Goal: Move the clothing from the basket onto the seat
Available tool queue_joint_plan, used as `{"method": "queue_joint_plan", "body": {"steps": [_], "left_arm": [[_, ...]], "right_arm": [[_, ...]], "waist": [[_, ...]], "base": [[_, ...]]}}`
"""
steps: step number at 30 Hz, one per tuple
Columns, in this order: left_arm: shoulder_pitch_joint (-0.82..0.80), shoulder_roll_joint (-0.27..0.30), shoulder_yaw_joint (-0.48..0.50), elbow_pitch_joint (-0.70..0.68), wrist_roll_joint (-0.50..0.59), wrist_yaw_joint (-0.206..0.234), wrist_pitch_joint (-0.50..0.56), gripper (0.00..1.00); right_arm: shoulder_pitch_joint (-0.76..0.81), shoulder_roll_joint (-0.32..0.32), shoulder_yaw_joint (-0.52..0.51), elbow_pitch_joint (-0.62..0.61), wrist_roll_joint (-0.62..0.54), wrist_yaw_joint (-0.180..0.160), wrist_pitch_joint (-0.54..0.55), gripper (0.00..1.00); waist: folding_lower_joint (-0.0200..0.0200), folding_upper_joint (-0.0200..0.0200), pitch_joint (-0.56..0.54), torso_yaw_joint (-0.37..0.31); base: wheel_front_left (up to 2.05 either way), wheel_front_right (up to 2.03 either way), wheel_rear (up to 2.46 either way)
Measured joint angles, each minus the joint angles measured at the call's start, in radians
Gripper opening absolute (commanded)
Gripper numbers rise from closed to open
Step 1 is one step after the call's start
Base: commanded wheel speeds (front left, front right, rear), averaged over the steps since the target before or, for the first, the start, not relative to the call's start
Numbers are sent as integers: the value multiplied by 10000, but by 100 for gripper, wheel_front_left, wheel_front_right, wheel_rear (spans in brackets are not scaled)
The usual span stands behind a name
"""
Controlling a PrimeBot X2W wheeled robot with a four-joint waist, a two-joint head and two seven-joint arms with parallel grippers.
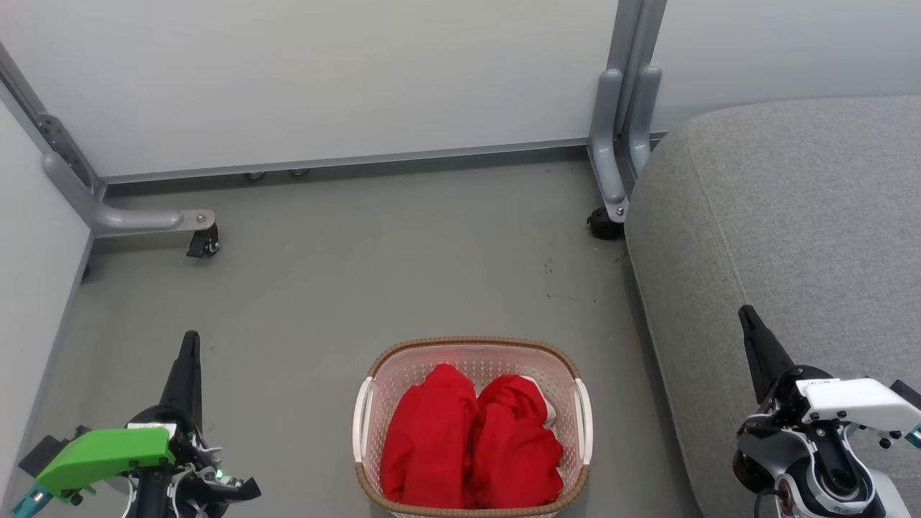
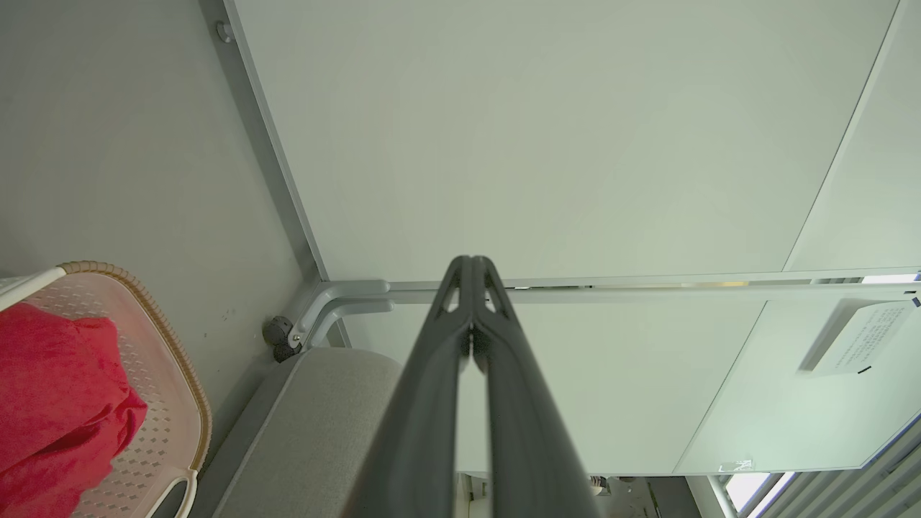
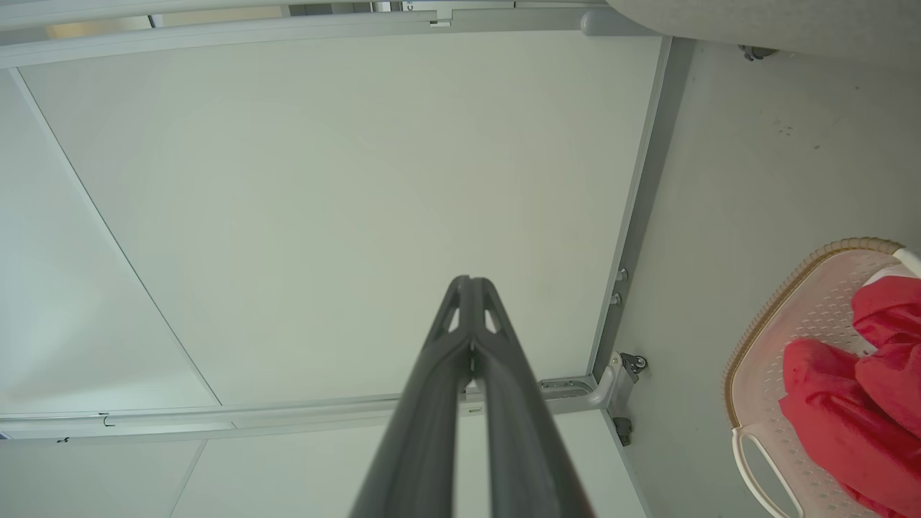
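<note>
Clothing (image 1: 471, 439) in basket (image 1: 475, 347), midway btwn L gripper (image 1: 190, 342) & R gripper (image 1: 745, 314), neither nearer; both pinched together, empty.

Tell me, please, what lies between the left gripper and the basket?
In the head view that stretch is bare grey floor: nothing lies between the left gripper and the basket, which holds the red clothing.

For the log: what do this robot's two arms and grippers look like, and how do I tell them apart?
The left gripper and right gripper each have long, dark, tapering jaws with small cut-outs near the tips. The left wrist wears a bright green cover, and the right wrist a white cover. Both show teal fittings and black cabling.
</note>
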Motion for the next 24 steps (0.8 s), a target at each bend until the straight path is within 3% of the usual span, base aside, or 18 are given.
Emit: {"method": "queue_joint_plan", "body": {"steps": [9, 10, 11, 12, 24], "left_arm": [[0, 0, 0, 2, 0, 0, 0, 0], [16, -6, -6, 38, -2, 4, -2, 100], [58, -17, -6, 115, -2, 6, -8, 0], [138, -44, -17, 224, -2, 6, -8, 100], [322, -71, -541, 167, 449, 13, -541, 100]], "right_arm": [[0, 0, 0, 0, 0, 0, 0, 0], [13, 12, 0, 35, 0, 0, -2, 100], [49, 33, 0, 104, 2, -2, -2, 0], [124, 63, 4, 192, 2, -2, -2, 100], [306, 46, 571, 280, -552, -4, -522, 100]], "waist": [[0, 0, 0, 0], [0, 0, 0, 0], [0, 0, 0, 0], [0, 0, 0, 0], [0, 0, 8, -11]], "base": [[0, 0, 0], [0, 0, 0], [0, 0, 0], [0, 0, 0], [0, 0, 0]]}}
